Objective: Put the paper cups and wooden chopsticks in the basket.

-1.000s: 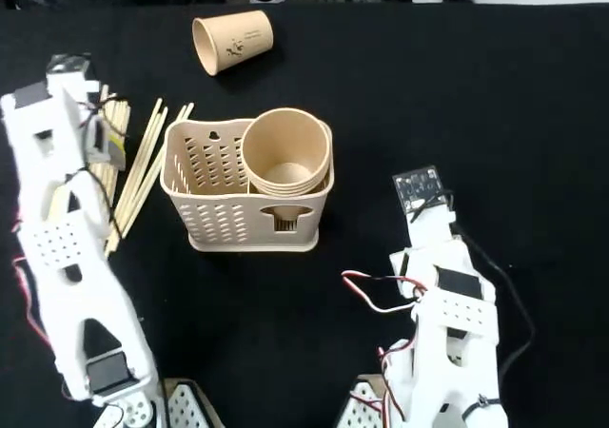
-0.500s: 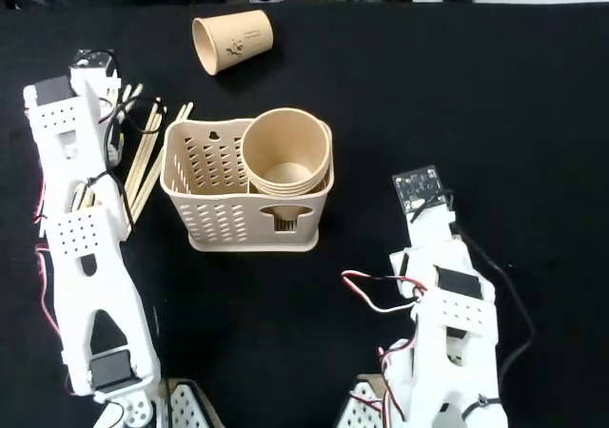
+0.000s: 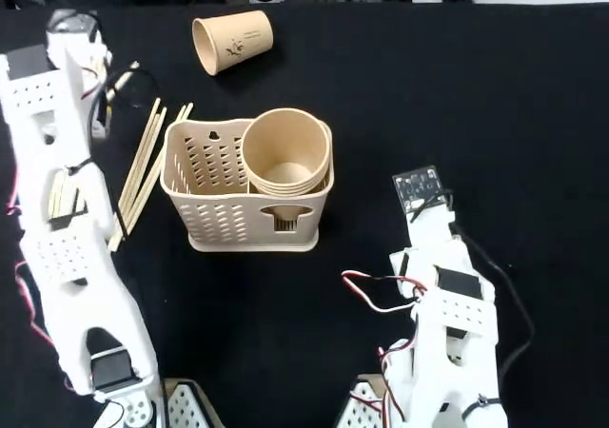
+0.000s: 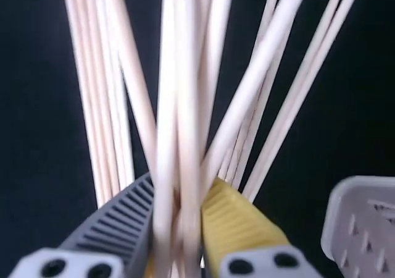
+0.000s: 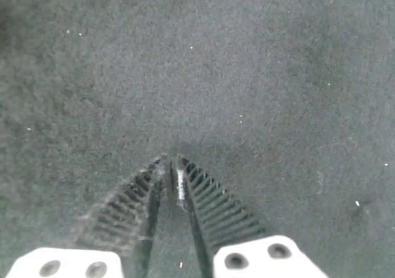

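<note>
My left gripper [image 4: 179,211] pinching chopsticks [image 4: 185,105] bundle, beside basket [image 3: 214,221]. My right gripper [image 5: 170,168] jaws pressed together, empty, over black cloth [image 5: 259,74].

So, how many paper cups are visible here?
2 for certain: a tipped cup lies on its side beyond the basket; an upright cup stands inside it, with more probably nested underneath.
</note>
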You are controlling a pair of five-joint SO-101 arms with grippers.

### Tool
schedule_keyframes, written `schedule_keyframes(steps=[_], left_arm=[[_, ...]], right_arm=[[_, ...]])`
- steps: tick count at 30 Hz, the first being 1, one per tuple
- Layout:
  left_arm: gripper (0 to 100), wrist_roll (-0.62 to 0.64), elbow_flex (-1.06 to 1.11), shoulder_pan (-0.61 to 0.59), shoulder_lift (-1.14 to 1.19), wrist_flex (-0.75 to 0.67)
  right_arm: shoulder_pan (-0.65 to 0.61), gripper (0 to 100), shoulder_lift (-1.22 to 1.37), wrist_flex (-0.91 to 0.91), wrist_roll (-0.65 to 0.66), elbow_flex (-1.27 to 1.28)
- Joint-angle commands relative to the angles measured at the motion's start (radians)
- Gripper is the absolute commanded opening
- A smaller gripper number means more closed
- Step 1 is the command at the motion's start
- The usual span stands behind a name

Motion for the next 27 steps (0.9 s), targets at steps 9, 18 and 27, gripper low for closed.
schedule_keyframes(steps=[9, 18, 27], left_arm=[[3, 0.173, 0.059, 0.05, -0.373, -0.117], [3, 0.318, 0.065, 0.197, -0.575, -0.242], [3, 0.368, 0.061, 0.216, -0.694, -0.256]], right_arm=[[-0.011, 1.2, -0.013, -0.015, 0.008, -0.002], [-0.011, 1.2, -0.013, -0.015, 0.008, -0.002], [-0.011, 1.2, -0.015, -0.015, 0.008, -0.002]])
